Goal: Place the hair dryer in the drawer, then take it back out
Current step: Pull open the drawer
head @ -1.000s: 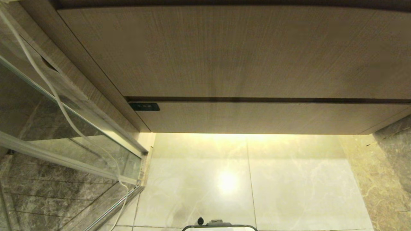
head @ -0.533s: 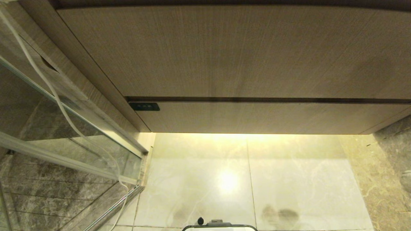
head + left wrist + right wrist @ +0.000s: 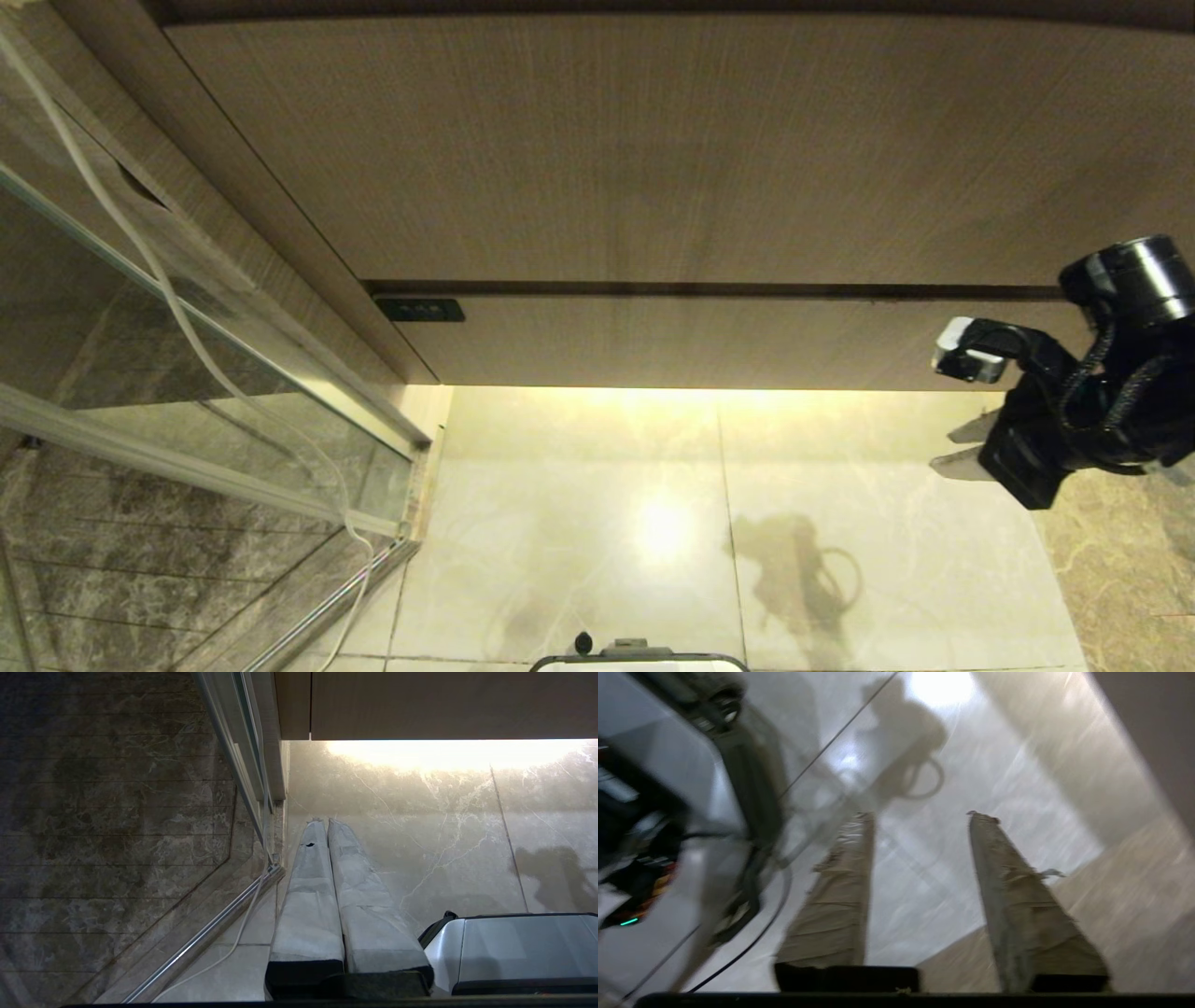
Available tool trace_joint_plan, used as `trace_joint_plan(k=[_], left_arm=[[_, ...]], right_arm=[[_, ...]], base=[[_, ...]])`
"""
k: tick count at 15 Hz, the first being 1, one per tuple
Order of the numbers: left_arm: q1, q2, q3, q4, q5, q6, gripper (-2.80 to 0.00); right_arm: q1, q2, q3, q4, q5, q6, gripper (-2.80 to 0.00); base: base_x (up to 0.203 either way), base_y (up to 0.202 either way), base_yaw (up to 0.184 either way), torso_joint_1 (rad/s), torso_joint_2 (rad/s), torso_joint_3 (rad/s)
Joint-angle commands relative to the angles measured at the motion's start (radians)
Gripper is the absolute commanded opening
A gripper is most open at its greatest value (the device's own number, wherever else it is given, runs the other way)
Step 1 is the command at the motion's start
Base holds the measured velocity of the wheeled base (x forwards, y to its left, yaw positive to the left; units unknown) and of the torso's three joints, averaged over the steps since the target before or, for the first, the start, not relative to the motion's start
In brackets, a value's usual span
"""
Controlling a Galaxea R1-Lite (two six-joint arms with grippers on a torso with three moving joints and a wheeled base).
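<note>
Landmark: the drawer (image 3: 747, 341), the low, wide wood-grain front with a small black label (image 3: 419, 310) at its left end. It is shut.

What just changed: the right gripper (image 3: 957, 446) has swung into the head view. It hangs in front of the drawer's right end, above the pale floor tiles (image 3: 579, 551).

Right jaws: spread apart with nothing between them. The right wrist view shows the two fingers (image 3: 840, 891) with bare floor in the gap.

Left gripper (image 3: 327, 822): parked low, off the drawer's left end. Its jaws are pressed together and hold nothing.

Hair dryer: not in any view. Only a white cord (image 3: 140, 252) hangs down past the glass panel (image 3: 140, 392), left of the drawer. I cannot tell if it belongs to the dryer.

What this means: my guess is the arm is getting ready to pull the drawer open. No step of the task looks done yet.

Against one second ago: no arm was in the head view then. Now the arm's dark shadow (image 3: 794, 569) also lies on the floor below the drawer. The drawer and cord have not moved.
</note>
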Motion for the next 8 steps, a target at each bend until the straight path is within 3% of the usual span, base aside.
trace_joint_plan(k=[1, 4, 7, 8], left_arm=[[0.000, 0.000, 0.000, -0.001, 0.000, 0.000, -2.80], [0.000, 0.000, 0.000, -0.001, 0.000, 0.000, -2.80], [0.000, 0.000, 0.002, -0.001, 0.000, 0.000, -2.80], [0.000, 0.000, 0.000, -0.001, 0.000, 0.000, -2.80]], right_arm=[[0.021, 0.150, 0.049, -0.251, 0.003, -0.121, 0.00], [-0.011, 0.216, 0.164, -0.630, 0.020, -0.378, 0.00], [-0.052, 0.257, 0.224, -0.770, 0.131, -0.470, 0.00], [-0.082, 0.261, 0.226, -0.810, 0.214, -0.562, 0.00]], base=[[0.000, 0.000, 0.000, 0.000, 0.00, 0.000], [0.000, 0.000, 0.000, 0.000, 0.00, 0.000], [0.000, 0.000, 0.000, 0.000, 0.00, 0.000], [0.000, 0.000, 0.000, 0.000, 0.00, 0.000]])
